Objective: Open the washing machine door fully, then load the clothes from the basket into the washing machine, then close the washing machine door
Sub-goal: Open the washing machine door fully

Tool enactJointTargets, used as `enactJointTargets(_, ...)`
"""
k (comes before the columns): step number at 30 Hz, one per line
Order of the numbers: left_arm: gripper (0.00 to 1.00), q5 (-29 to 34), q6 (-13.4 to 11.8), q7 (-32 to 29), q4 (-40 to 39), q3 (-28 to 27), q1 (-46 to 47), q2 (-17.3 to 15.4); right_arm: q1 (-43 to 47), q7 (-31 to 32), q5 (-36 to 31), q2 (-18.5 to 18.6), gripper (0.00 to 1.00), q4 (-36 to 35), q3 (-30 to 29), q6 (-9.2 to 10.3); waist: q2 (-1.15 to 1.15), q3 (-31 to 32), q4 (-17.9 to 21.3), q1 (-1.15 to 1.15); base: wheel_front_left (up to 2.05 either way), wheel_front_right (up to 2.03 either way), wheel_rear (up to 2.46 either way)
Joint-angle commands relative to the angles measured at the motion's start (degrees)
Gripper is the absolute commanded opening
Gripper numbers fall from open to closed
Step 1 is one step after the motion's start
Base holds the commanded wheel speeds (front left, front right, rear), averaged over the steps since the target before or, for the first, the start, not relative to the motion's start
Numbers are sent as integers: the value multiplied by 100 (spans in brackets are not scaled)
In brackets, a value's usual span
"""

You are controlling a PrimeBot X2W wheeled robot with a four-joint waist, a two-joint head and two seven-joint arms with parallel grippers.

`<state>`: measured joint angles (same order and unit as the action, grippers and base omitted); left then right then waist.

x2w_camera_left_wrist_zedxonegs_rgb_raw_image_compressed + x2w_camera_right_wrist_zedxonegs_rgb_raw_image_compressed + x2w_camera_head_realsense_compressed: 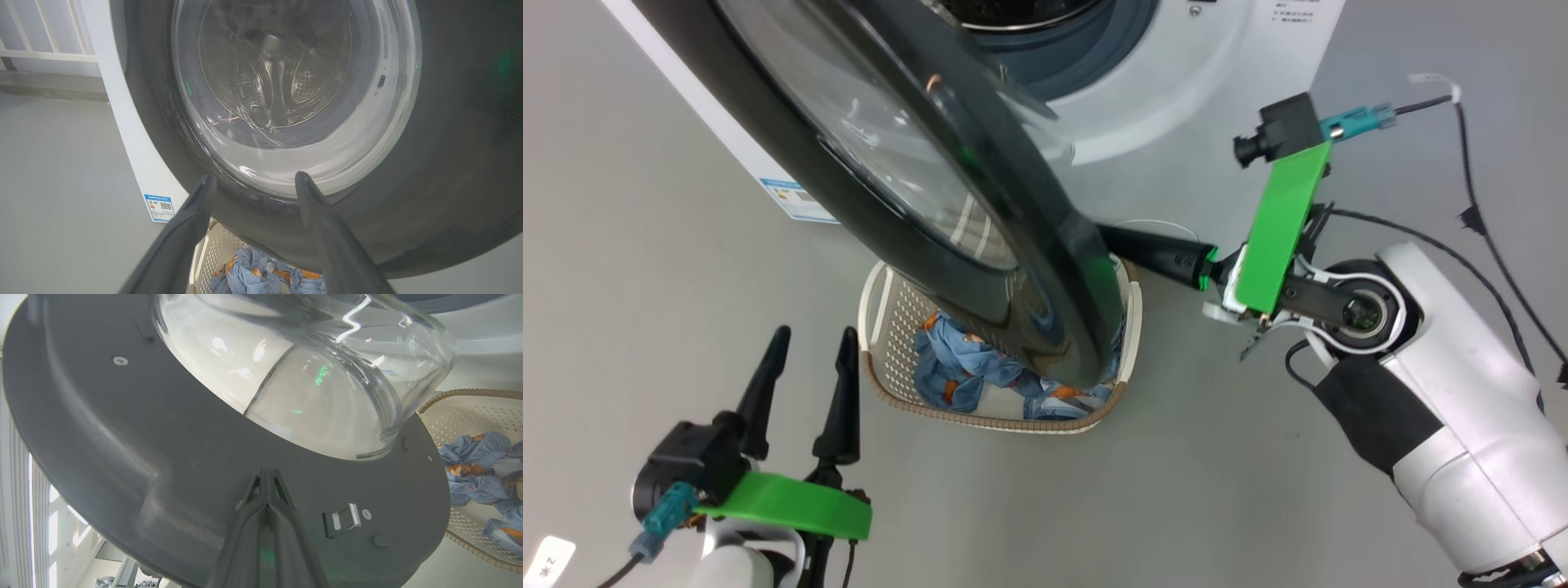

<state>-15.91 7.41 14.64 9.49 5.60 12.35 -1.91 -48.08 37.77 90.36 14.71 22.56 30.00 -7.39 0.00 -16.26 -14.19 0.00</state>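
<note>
Head view: The washing machine door (1054, 286) is standing partly open, swung out across the centre of the frame from the white washing machine (1176, 98) at the top. The basket (890, 327) is sitting on the grey floor (645, 286) below the door's lower edge, with the clothes (947, 359) lying inside it. The left gripper (814, 343) is hovering at lower left, fingers apart, holding nothing. The right gripper (1143, 247) is reaching in from the right, fingers together, tips passing behind the door's rim.

Left wrist view: The left gripper (254, 179) is pointing at the door's (449, 163) outer face, fingers spread wide and clear of it. The drum (278, 81) is showing through the glass. A label sticker (160, 206) is sitting at the machine's lower corner, left of centre. The basket (218, 245) and clothes (253, 273) are showing at bottom centre.

Right wrist view: The right gripper (267, 486) is closed, fingers pressed together, empty. Its tips are lying at the door's grey inner face (122, 437), below the glass bowl (306, 375); touching or just off, I cannot tell. A latch hook (345, 518) is sitting just right of the fingers. The basket (461, 420) with clothes (478, 457) is lying at the right edge.
</note>
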Motion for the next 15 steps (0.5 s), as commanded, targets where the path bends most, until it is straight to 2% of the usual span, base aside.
enactJointTargets(1,100,31,8,36,-103,-198,-75,-129,179,67,27,-178,0,-243,109,-10,0,45,-29,0,0,0,0)
enactJointTargets(15,100,61,8,36,-95,-220,-227,-118,575,299,52,-345,0,-674,340,-10,0,236,-156,0,0,0,0)
